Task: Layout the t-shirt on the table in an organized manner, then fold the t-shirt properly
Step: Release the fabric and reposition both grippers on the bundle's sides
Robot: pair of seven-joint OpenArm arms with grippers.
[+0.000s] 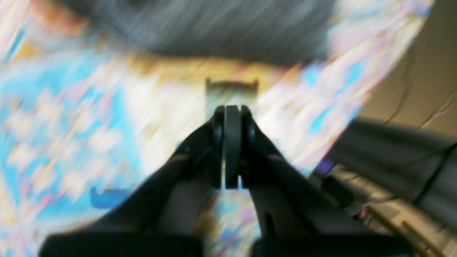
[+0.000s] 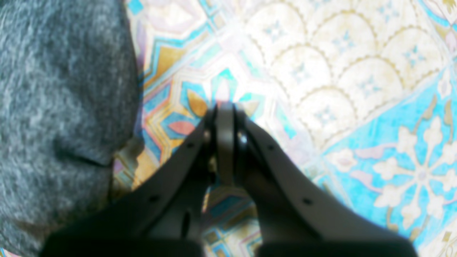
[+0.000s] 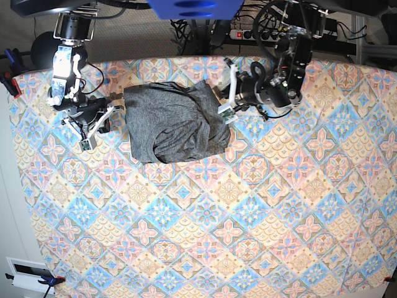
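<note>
Both grippers, left gripper (image 1: 232, 109) and right gripper (image 2: 225, 106), are closed empty beside the bunched t-shirt (image 3: 175, 122), probably repositioning for spreading it on the table (image 3: 248, 217).

No text, label, brand, number or sign can be read in any of the three views. The small green-and-white tags on the arms in the base view are too small to make out, and the left wrist view is too blurred to show any lettering.
</note>
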